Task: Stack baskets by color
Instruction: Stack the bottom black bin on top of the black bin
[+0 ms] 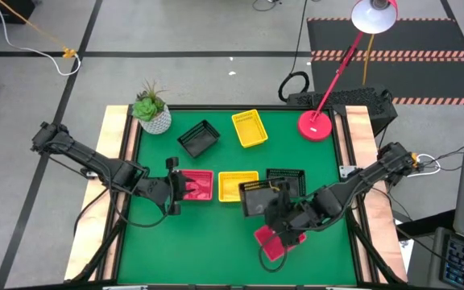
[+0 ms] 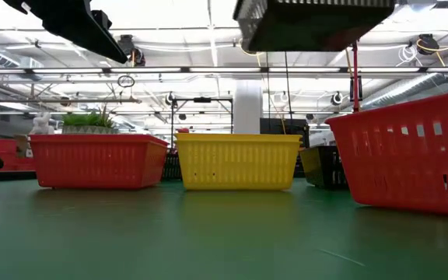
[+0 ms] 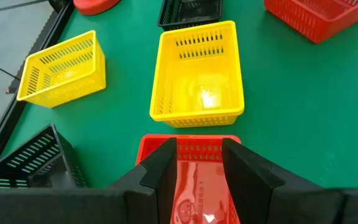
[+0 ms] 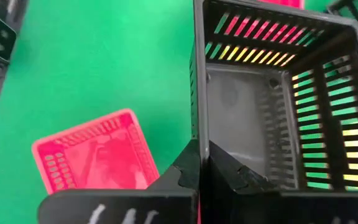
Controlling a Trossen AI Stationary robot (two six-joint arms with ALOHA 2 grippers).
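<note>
A black basket (image 1: 258,197) hung lifted off the green surface (image 1: 208,250), clenched by its wall in the right pincer (image 1: 276,206); in the right wrist view the dark fingers (image 4: 194,168) met tight on the basket's near wall. It hovered at the middle of the surface, above the right end of a yellow basket (image 1: 237,184) and just left of another black basket (image 1: 287,182). Below the lifted one, toward the near edge, a red basket (image 1: 271,241) sat on the surface under the right arm.

Left of the yellow basket stood a second red basket (image 1: 197,185), and the left pincer (image 1: 179,187) was at its left end, its fingers (image 3: 157,180) parted and hovering well above the basket, not touching it.

Farther back lay a third black basket (image 1: 199,138), tilted, and to its right a second yellow basket (image 1: 250,128). A potted plant (image 1: 152,110) stood at the far left corner and a red lamp base (image 1: 316,124) at the far right.
</note>
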